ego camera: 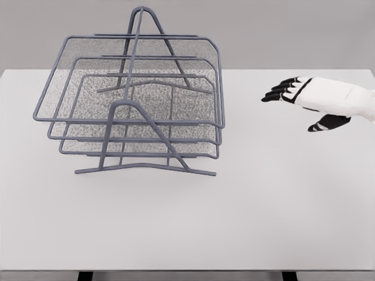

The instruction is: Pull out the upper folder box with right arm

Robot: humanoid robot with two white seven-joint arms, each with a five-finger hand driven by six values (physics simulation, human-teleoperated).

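Observation:
A grey wire rack with three stacked mesh trays stands on the left half of the white table. The upper tray is the widest, its rim running from the far left to a right edge near the rack's right side. My right hand comes in from the right edge and hovers above the table, well to the right of the rack and apart from it. Its black fingers are stretched out toward the rack and the thumb hangs below; it holds nothing. The left arm is out of view.
The rack's A-shaped frame legs reach forward onto the table in front of the trays. The table's front edge runs along the bottom of the picture, and a plain grey wall stands behind.

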